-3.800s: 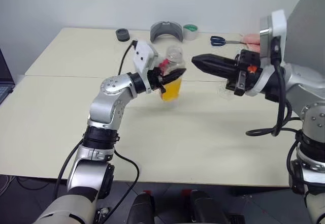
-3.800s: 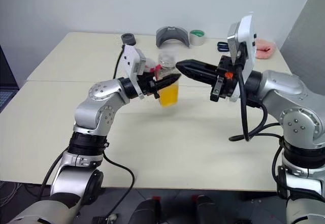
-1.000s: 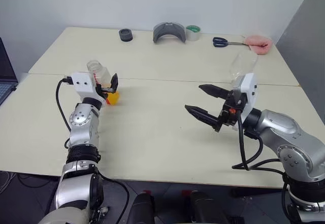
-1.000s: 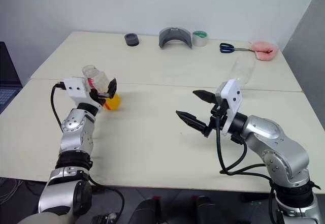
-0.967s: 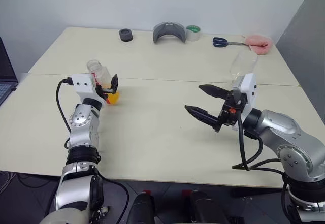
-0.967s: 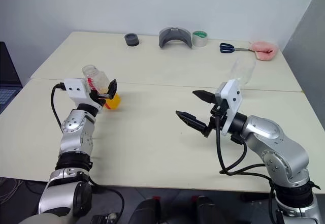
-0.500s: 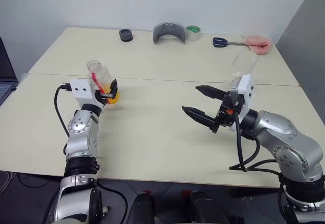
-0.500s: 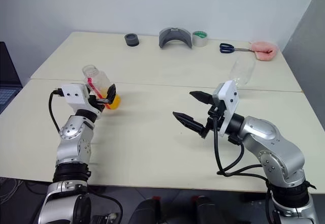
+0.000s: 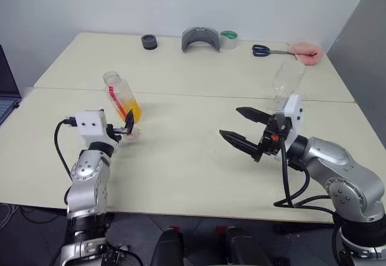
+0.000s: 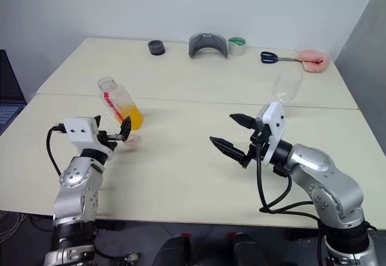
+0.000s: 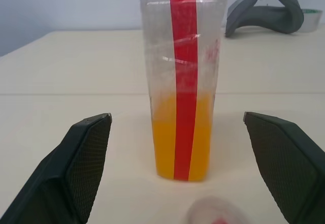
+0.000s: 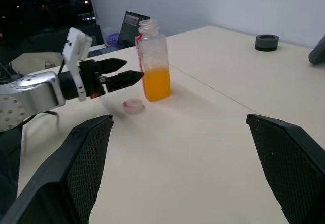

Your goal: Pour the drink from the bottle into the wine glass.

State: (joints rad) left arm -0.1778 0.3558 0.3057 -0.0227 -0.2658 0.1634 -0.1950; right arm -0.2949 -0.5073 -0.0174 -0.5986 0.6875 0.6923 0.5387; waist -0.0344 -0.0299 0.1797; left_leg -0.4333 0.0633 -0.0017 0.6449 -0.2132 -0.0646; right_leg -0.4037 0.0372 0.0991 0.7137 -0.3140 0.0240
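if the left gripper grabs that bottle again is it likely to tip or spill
Probably a spill risk: the bottle stands uncapped, its cap lying on the table beside it. The drink fills only its lower part, so it likely sits fairly steady. Its thin clear walls may flex under the open left gripper.

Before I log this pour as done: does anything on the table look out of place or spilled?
No spill shows. The bottle stands upright and uncapped, juice still in its lower part; its cap lies loose on the table beside it. The glass looks empty.
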